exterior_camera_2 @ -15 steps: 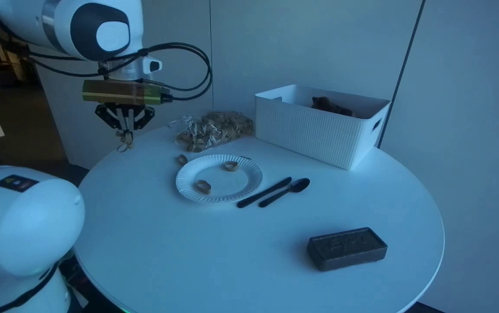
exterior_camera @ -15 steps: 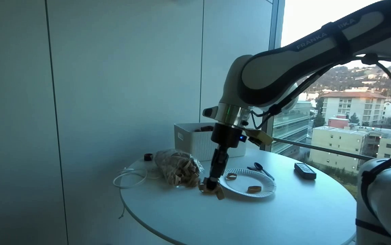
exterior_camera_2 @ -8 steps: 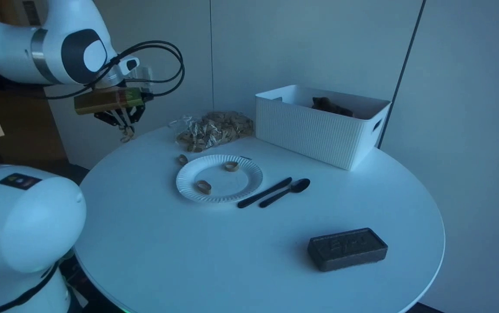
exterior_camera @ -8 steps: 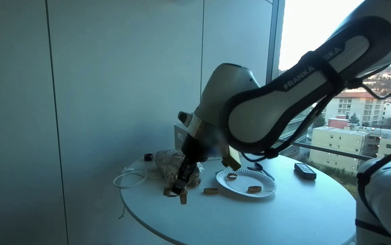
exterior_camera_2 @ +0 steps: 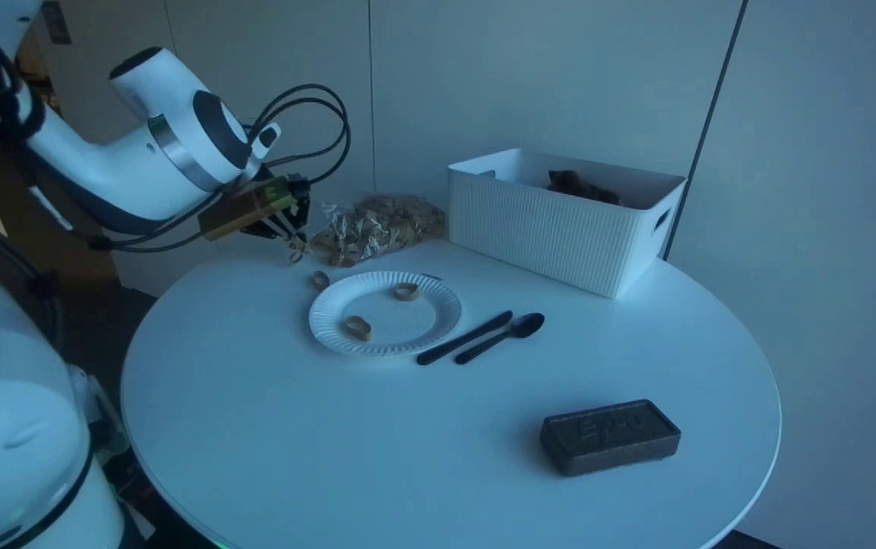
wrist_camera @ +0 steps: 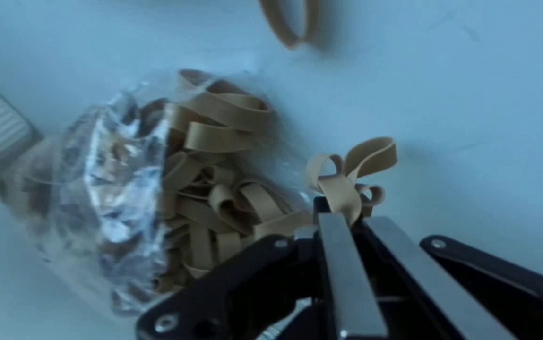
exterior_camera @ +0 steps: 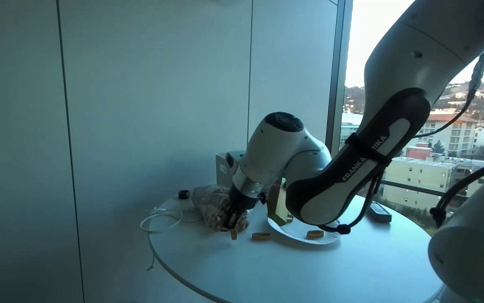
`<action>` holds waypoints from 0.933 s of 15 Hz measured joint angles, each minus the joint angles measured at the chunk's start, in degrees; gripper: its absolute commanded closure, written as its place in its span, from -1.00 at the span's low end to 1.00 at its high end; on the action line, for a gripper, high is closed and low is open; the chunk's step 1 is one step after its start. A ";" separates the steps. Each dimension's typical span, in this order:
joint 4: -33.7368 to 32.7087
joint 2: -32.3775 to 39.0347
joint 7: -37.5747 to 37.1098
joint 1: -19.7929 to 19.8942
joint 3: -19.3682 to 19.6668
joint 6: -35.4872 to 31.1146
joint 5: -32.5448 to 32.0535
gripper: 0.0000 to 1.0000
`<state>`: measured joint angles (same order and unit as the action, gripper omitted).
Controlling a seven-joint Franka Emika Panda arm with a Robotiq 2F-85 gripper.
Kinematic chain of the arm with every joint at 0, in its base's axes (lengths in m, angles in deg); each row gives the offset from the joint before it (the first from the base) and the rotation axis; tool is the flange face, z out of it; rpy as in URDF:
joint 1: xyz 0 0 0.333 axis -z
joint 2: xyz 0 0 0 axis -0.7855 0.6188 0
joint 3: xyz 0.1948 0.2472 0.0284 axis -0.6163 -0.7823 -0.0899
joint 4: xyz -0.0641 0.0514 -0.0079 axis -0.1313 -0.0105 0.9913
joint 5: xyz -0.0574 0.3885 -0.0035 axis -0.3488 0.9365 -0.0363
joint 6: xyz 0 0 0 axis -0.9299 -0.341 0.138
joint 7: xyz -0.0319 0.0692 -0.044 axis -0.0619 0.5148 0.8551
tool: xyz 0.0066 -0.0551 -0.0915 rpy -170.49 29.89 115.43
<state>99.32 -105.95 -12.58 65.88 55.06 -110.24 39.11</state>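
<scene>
My gripper (wrist_camera: 344, 217) is shut on a small tangle of tan rubber bands (wrist_camera: 340, 184), whose loops stick out past the fingertips. In both exterior views the gripper (exterior_camera: 231, 226) (exterior_camera_2: 297, 236) is tilted and holds the bands above the table. It is close to a clear plastic bag (exterior_camera_2: 380, 229) packed with tan bands, which lies to the left of the fingers in the wrist view (wrist_camera: 124, 189). A loose tan band (exterior_camera_2: 320, 280) lies on the table beside a white paper plate (exterior_camera_2: 388, 316). Two bands (exterior_camera_2: 406, 291) (exterior_camera_2: 357, 328) lie on the plate.
A white ribbed box (exterior_camera_2: 537, 229) with something dark inside stands behind the plate. A black knife (exterior_camera_2: 464, 338), a black spoon (exterior_camera_2: 506, 335) and a dark block (exterior_camera_2: 609, 438) lie on the round table. A white cable (exterior_camera: 143, 223) and a small dark roll (exterior_camera: 183, 194) are near the edge.
The arm has swung and the gripper has tilted, moving away from the loose band and then back closer to the bag. The tangle of bands stays between the fingers.
</scene>
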 measured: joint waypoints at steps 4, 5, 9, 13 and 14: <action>-0.35 -2.58 -11.04 13.08 -8.86 0.03 -11.62 0.02; -0.21 -2.49 -11.85 13.72 -10.03 2.06 -12.23 -0.12; -0.37 1.51 -3.22 7.21 -5.66 8.93 -5.97 -0.49; -0.52 3.56 10.20 -6.70 9.48 9.06 3.02 -1.00; -0.59 3.32 12.88 -9.59 12.41 9.22 5.81 -1.00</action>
<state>98.73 -102.63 0.30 56.29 67.47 -101.02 44.92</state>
